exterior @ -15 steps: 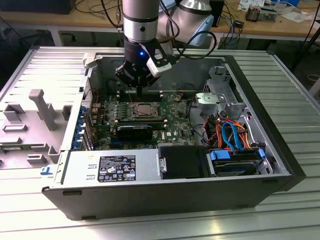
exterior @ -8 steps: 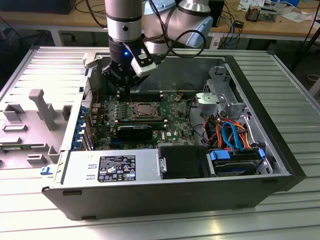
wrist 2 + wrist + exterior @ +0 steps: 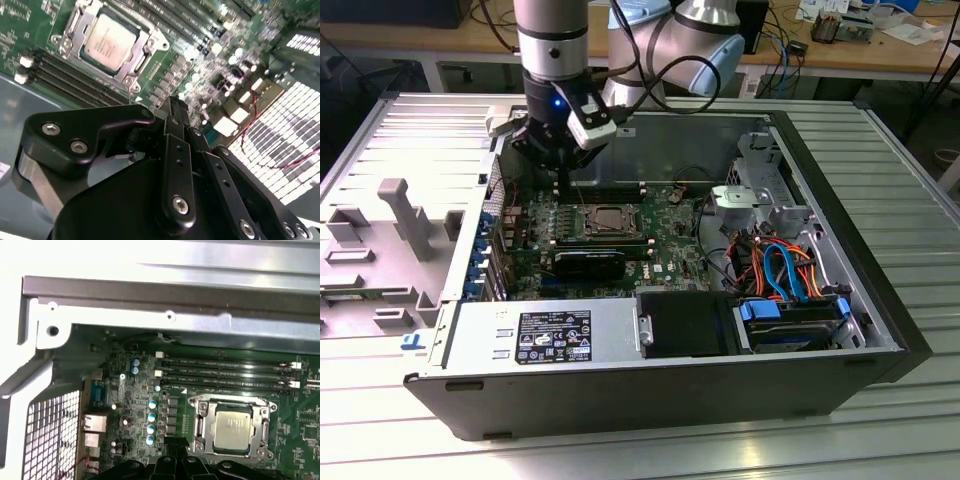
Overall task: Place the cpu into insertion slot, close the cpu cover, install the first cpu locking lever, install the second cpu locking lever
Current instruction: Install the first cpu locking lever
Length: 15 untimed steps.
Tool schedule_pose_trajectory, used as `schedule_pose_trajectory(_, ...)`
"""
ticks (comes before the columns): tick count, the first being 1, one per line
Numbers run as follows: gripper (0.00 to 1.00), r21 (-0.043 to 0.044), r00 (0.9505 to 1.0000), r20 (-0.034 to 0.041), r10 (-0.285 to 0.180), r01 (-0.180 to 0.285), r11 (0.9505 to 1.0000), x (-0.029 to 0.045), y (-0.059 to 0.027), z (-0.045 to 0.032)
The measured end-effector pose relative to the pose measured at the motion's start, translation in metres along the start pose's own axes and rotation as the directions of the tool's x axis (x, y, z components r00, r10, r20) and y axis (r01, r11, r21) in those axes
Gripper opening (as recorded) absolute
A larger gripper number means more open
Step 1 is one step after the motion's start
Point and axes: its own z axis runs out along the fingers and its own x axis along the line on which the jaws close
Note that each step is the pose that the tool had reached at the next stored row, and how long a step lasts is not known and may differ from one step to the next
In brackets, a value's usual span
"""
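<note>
my hand [image 3: 563,178] hangs inside an open computer case [image 3: 880,300] that lies on its side on a ribbed metal worktop [image 3: 880,430], seen in the exterior view. it sits above the green motherboard [image 3: 665,255], just beside the socket, toward the exterior view's left of it and near the case's back wall. in the second wrist view my black fingers [image 3: 175,125] are pressed together with nothing between them, their tips close over the board near a row of small components.

the cpu [image 3: 107,37], a flat square chip with a dull silvery top, lies seated in the insertion slot [image 3: 86,56]. the cpu cover [image 3: 144,47], a thin silvery frame with a square window, lies flat down around the chip, so the chip's top shows through the window. in the first wrist view the same cpu [image 3: 231,427] sits framed by the cover [image 3: 263,427], with long black memory slots [image 3: 225,372] running just beside it. i cannot tell how the locking levers stand.

in the exterior view, a grey power supply [image 3: 545,335] and a bundle of orange and blue cables [image 3: 785,265] sit well apart from my hand.
</note>
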Motion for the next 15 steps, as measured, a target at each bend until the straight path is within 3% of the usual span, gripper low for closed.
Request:
schedule_pose_trajectory(7, 0.11, -0.0046, 1.0000, 0.0004, 0.000, 0.000, 1.0000, -0.0004, 0.0140, 0.0092)
schedule_pose_trajectory(10, 0.11, -0.0046, 1.0000, 0.0004, 0.000, 0.000, 1.0000, -0.0015, 0.0272, 0.0098)
schedule_pose_trajectory(12, 0.11, -0.0044, 1.0000, 0.0005, -0.001, 0.001, 1.0000, -0.0024, 0.0315, 0.0100)
schedule_pose_trajectory(13, 0.11, -0.0045, 1.0000, 0.0005, -0.001, 0.001, 1.0000, -0.0039, 0.0315, 0.0101)
schedule_pose_trajectory(15, 0.11, -0.0047, 1.0000, -0.0013, -0.003, 0.003, 1.0000, -0.0176, 0.0305, 0.0114)
